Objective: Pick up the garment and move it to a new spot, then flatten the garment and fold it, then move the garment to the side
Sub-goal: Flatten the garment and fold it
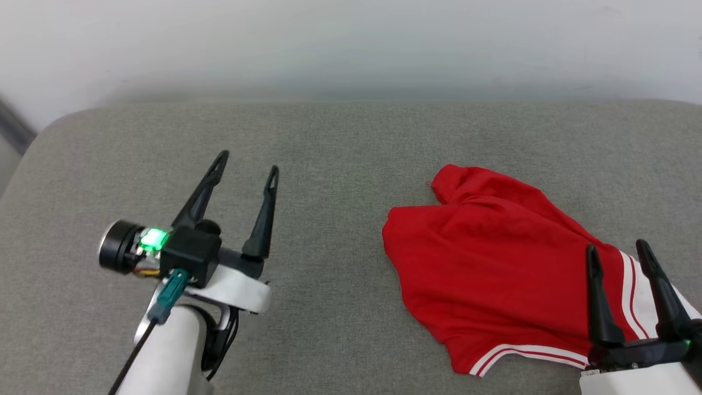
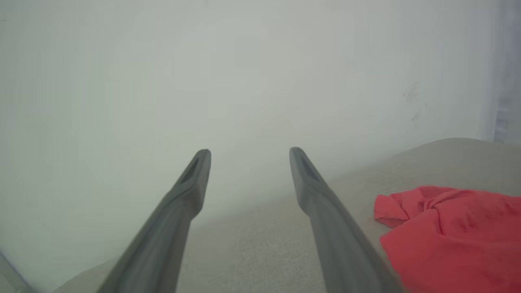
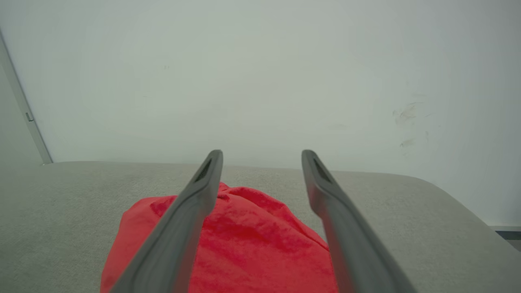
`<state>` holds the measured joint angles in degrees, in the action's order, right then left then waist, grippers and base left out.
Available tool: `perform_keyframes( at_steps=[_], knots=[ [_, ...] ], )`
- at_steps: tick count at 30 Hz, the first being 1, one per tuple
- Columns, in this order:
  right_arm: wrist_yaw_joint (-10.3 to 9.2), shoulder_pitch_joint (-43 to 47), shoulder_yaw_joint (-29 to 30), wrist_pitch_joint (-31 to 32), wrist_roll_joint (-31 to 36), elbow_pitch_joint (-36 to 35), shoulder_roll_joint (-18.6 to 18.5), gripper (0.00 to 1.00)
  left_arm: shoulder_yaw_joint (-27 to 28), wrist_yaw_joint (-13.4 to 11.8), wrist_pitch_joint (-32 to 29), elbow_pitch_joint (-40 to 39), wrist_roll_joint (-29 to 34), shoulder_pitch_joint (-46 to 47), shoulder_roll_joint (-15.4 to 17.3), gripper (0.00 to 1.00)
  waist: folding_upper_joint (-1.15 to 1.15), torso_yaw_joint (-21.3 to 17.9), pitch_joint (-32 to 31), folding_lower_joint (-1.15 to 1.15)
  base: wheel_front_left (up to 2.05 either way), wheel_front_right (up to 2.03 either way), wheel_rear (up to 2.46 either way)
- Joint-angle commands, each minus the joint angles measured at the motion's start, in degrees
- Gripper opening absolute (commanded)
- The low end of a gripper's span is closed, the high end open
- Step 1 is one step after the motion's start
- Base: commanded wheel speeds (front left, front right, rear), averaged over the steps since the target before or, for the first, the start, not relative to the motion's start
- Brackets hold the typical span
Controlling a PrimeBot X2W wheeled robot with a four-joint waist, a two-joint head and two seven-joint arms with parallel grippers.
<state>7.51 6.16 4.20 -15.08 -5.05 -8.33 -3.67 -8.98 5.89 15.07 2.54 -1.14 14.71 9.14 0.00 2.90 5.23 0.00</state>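
The garment (image 1: 488, 258) lies crumpled in a loose heap on the right half of the grey cushion (image 1: 340, 164), red side up, with white-and-red striped trim along its near edge. It also lies at the lower right of the left wrist view, garment (image 2: 452, 232). My right gripper (image 1: 617, 249) hovers open above the garment's near right part, over the white sleeve area; its fingers frame the red cloth, garment (image 3: 252, 244). My left gripper (image 1: 248, 164) is open over bare cushion, well left of the garment, nothing between its fingers, left gripper (image 2: 249, 152).
The cushion has rounded far corners and ends at a pale wall (image 1: 351, 49) close behind. A gap with a dark strip (image 1: 13, 126) shows past the cushion's far left corner. Bare cushion surface stretches left of the garment.
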Motion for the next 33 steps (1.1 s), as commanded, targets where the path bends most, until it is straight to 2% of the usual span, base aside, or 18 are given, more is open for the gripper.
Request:
perform_keyframes(
  at_steps=[1,5,9,15,19,22,26,30,33],
  knots=[
    [-0.04,0.0,0.3,-0.1,0.0,-0.7,0.3,1.00,-1.2,0.6,0.2,1.7,0.1,2.4,1.0,1.00,0.00,-0.7,0.5,0.00,0.00,0.00,0.00],
    [-0.04,-1.1,0.0,-0.1,0.3,-1.3,0.4,1.00,-6.4,1.4,-3.8,6.6,-2.5,10.7,3.9,1.00,0.00,-2.2,1.7,0.00,0.00,0.00,0.00],
    [-0.04,-1.8,0.1,-0.1,0.6,-1.7,0.5,1.00,-19.4,1.4,-11.9,7.3,-10.3,19.5,9.5,1.00,0.00,-3.5,3.3,0.00,0.00,0.00,0.00],
    [-0.04,-3.1,0.1,-0.1,0.8,-2.2,0.6,1.00,-38.8,1.5,-25.4,2.7,-26.6,32.9,16.8,1.00,0.00,-5.0,6.1,0.00,0.00,0.00,0.00],
    [-0.04,-4.3,-0.4,-0.1,0.8,-2.1,0.7,1.00,-51.0,1.5,-34.3,0.4,-35.3,40.7,20.0,1.00,0.00,-6.2,8.0,0.00,0.00,0.00,0.00],
    [-0.04,-5.3,-0.9,-0.1,0.9,-2.0,0.8,1.00,-58.6,1.5,-40.4,-0.6,-41.1,46.1,21.0,1.00,0.00,-7.1,9.4,0.00,0.00,0.00,0.00],
    [-0.04,-6.7,-1.9,-0.1,1.1,-2.0,0.8,1.00,-64.0,1.5,-47.0,-2.0,-44.3,51.1,21.4,1.00,0.00,-8.5,11.8,0.00,0.00,0.00,0.00],
    [-0.04,-8.8,-3.1,-0.1,0.9,-1.7,0.9,1.00,-64.5,1.5,-60.9,-7.4,-41.7,47.5,21.2,1.00,0.00,-10.3,14.6,0.00,0.00,0.00,0.00],
    [-0.04,-10.4,-4.0,-0.1,0.9,-1.7,0.9,1.00,-64.2,1.5,-67.0,-10.0,-41.2,46.0,22.2,1.00,0.00,-11.4,16.8,0.00,0.00,0.00,0.00]
  ],
)
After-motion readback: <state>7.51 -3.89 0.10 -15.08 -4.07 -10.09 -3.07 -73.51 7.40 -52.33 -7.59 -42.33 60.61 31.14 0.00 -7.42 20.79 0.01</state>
